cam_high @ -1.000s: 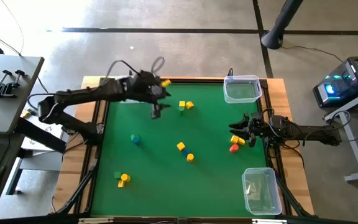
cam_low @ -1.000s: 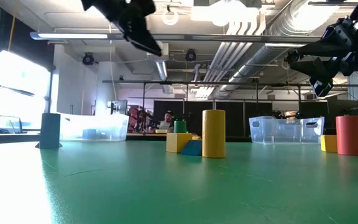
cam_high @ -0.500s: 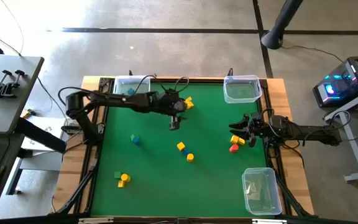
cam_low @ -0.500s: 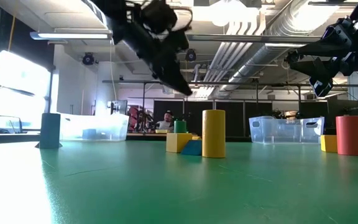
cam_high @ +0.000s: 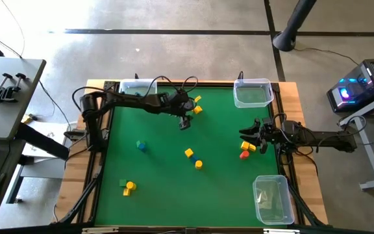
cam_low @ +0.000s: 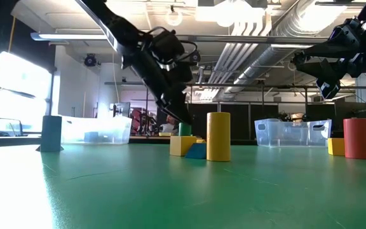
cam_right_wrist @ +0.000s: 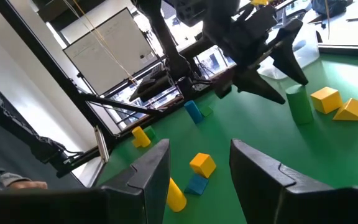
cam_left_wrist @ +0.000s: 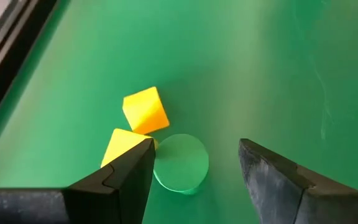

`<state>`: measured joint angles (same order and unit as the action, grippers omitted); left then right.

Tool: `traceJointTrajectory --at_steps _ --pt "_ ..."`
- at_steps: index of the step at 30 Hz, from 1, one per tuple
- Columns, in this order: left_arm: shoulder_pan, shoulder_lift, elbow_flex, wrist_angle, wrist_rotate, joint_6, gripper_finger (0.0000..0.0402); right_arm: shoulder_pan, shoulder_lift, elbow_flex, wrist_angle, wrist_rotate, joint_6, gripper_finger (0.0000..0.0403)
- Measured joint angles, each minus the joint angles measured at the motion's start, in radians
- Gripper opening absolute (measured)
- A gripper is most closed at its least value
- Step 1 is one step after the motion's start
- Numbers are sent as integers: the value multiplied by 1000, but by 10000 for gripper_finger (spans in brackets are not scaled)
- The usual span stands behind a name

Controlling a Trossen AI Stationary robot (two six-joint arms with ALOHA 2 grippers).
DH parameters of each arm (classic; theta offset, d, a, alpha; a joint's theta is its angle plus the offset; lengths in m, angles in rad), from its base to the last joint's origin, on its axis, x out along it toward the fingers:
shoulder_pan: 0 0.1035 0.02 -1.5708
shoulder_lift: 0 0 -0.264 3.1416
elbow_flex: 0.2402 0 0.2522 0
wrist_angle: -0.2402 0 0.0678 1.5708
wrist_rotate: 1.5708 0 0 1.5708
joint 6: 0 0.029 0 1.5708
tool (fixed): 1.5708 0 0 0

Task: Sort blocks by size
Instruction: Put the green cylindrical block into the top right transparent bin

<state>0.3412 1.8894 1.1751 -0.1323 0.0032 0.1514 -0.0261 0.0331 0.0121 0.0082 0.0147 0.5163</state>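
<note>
Blocks lie scattered over the green mat (cam_high: pixel 161 162); the green cylinder (cam_left_wrist: pixel 180 163) and two yellow blocks (cam_left_wrist: pixel 145 111) sit upper centre in the high view. My left gripper (cam_high: pixel 184 123) hangs spread and empty above them. My right gripper (cam_high: pixel 247 134), apparently parted too, waits at mid-right near a red block (cam_high: pixel 243 155).

place: robotics lab | evidence: concrete floor (cam_high: pixel 174 52); exposed ceiling ducts (cam_low: pixel 259 32); whiteboard (cam_right_wrist: pixel 104 43); desktop computer (cam_high: pixel 362 81)
</note>
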Motion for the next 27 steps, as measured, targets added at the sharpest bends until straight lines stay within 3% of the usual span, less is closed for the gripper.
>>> traceJointTrajectory --at_steps 27 --pt "-28 12 -2 -4 -49 -1 210 0 0 0 0 0 0 156"
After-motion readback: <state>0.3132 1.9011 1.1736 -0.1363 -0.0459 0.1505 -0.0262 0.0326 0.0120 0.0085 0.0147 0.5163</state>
